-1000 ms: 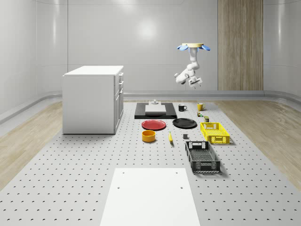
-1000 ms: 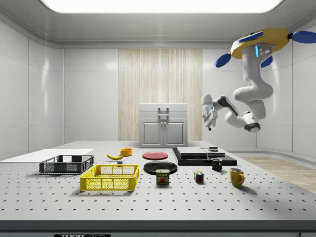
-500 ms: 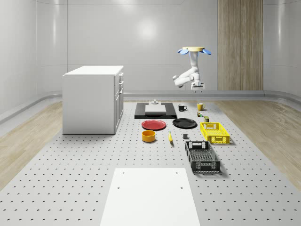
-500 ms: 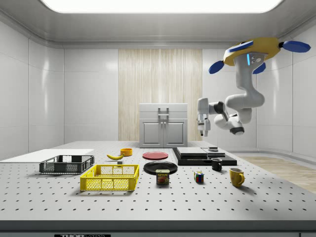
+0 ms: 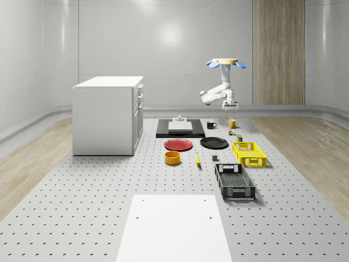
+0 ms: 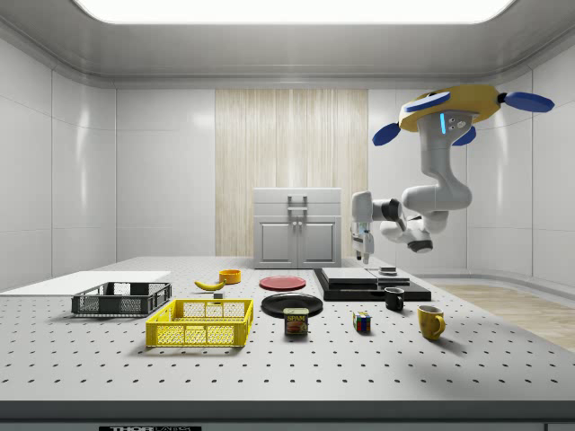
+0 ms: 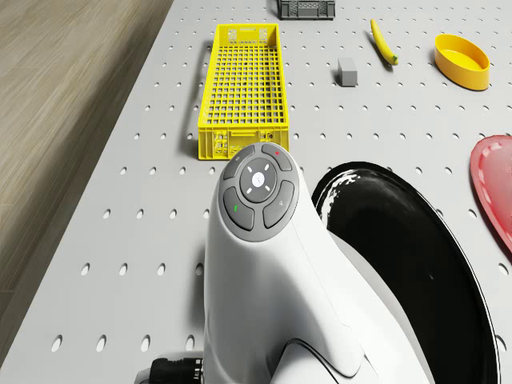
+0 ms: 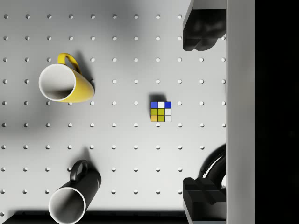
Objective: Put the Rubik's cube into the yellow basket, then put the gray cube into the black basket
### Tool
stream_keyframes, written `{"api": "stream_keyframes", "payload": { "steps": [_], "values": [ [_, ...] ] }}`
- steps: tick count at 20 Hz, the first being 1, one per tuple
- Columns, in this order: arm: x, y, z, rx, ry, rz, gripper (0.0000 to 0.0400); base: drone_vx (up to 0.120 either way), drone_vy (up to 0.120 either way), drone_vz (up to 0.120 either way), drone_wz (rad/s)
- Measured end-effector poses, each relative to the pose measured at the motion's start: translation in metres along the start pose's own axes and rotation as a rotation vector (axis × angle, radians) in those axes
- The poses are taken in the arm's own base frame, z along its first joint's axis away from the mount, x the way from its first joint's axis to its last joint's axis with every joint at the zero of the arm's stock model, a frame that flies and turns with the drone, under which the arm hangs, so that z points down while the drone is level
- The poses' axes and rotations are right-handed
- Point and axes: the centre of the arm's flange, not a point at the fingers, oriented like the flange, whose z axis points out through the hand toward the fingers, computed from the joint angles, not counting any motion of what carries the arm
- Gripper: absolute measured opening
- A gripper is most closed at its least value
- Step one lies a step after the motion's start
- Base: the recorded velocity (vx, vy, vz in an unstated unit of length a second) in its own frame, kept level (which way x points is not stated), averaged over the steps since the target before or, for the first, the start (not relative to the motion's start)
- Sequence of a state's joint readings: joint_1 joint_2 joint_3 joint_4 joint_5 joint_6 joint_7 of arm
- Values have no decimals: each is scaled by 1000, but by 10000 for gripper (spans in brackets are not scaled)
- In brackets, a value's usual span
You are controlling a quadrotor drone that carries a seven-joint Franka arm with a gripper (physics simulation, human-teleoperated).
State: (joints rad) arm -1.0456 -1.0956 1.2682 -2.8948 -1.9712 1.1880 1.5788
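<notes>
Fingers: spread wide, nothing between them and touching nothing; in the wrist view the two dark pads stand at opposite edges with bare table between.
Gripper: released and pointing straight down, well above the table, over the Rubik's cube.
Drone: hovers high over the far end of the table in the whole-scene view, its arm bent down and toward the side view's left.
Rubik's cube: on the table, apart from everything, between the yellow mug and black mug on one side and the black plate on the other.
Cube's heading: sides run square with the rows of table holes; being a cube, it has no long axis; blue, white, yellow and orange tiles face up.
Yellow basket: empty, long axis running near to far in the whole-scene view, offset sideways from the black basket, which sits nearer that camera.
Gray cube: on the table just beside the yellow basket's long side, outside both baskets.
Wrist view's share: the cube's top colours and both mugs' open mouths.
Side view's share: the height of the gripper above the cube.
Drone view's share: the gray cube with a banana and a yellow bowl beyond it.
</notes>
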Motion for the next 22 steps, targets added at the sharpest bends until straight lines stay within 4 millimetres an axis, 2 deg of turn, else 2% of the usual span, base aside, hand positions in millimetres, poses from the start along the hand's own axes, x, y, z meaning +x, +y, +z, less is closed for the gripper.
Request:
{"api": "stream_keyframes", "payload": {
  "steps": [22],
  "values": [
    [-1,-1,0,-6,7,0,400,0,0,-120,0]
  ]
}}
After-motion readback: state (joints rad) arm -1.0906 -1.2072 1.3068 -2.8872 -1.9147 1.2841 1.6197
